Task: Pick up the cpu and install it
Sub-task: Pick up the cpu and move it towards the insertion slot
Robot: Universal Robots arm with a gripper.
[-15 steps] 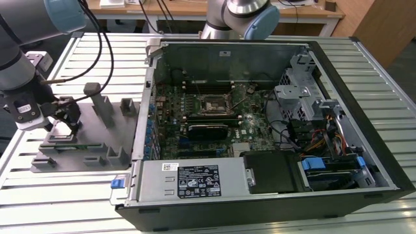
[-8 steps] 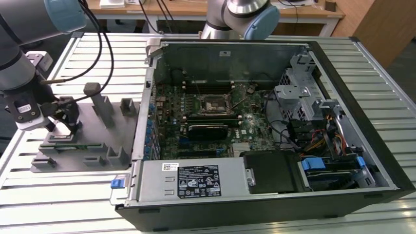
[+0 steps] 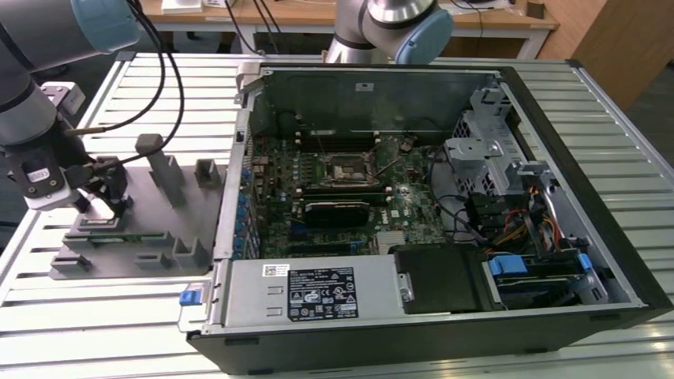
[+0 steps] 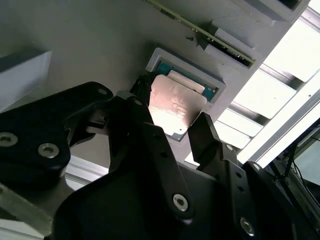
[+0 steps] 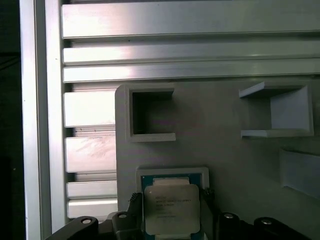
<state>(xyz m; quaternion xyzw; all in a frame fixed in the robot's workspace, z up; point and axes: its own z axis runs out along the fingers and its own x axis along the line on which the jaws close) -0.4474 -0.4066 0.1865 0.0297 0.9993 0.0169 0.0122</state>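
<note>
In the grey fixture's (image 5: 225, 135) nest, the fingers (image 4: 201, 131) pinch the cpu (image 5: 172, 209) by opposite edges. It looks light, stiff and delicate underneath, so edge-holding suits.

your slatted aluminium counter (image 3: 74, 316) spreads across the foreground, bright under even light. behind it you have a wooden desk (image 3: 495, 17) on white legs, and a wooden panel (image 3: 621, 39) at the exterior view's right.

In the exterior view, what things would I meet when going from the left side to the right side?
The gripper → tall grey post → processor socket → orange and yellow cables.
</note>
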